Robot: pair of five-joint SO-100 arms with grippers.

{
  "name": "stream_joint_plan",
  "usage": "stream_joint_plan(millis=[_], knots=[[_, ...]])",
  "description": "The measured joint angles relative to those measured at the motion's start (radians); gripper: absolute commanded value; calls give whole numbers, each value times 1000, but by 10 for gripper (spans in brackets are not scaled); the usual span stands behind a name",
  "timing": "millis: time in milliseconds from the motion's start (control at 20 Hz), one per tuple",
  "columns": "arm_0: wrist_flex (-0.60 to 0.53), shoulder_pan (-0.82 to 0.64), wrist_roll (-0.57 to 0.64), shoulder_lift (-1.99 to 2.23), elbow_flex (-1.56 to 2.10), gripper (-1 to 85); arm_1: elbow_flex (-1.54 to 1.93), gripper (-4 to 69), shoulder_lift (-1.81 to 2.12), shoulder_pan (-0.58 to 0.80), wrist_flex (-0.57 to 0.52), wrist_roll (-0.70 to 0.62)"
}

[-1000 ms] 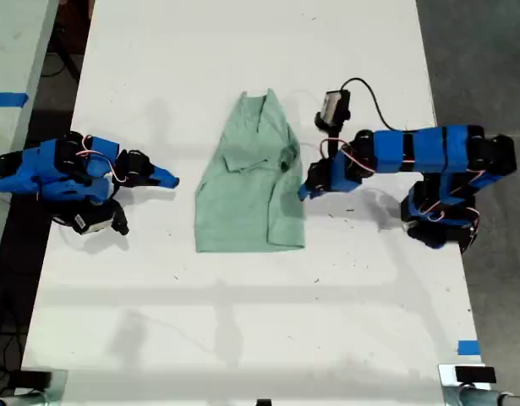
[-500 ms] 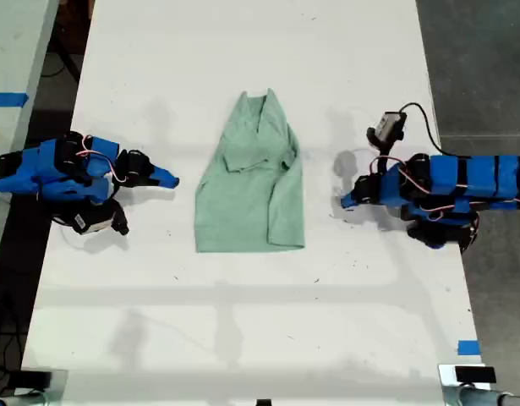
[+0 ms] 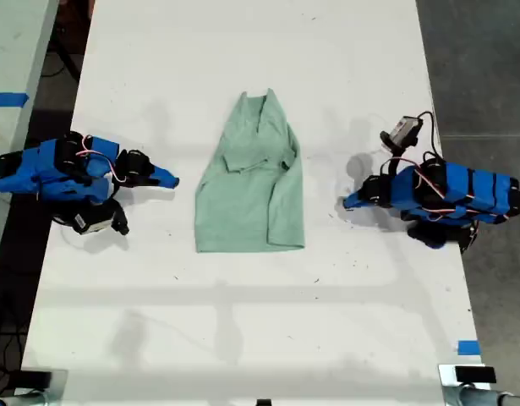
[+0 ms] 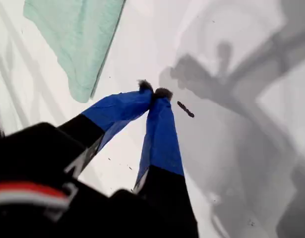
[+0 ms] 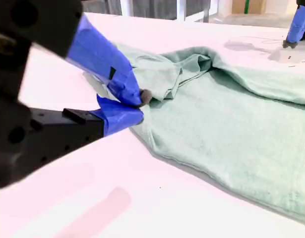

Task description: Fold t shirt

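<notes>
t shirt [image 3: 251, 186] lay part-folded on worktop [image 3: 243, 338], between both arms | my first gripper [image 4: 153, 92] closed on nothing, clear of shirt's edge, likely backed off | my second gripper [image 5: 140, 105] nearly closed, empty, just beside shirt's fold, probably poised for next grasp
</notes>
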Motion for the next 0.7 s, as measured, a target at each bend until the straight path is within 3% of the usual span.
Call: stream_joint_plan(millis=[700], knots=[[0, 0, 0, 0, 0, 0, 3, 15, 0, 0, 0, 11]])
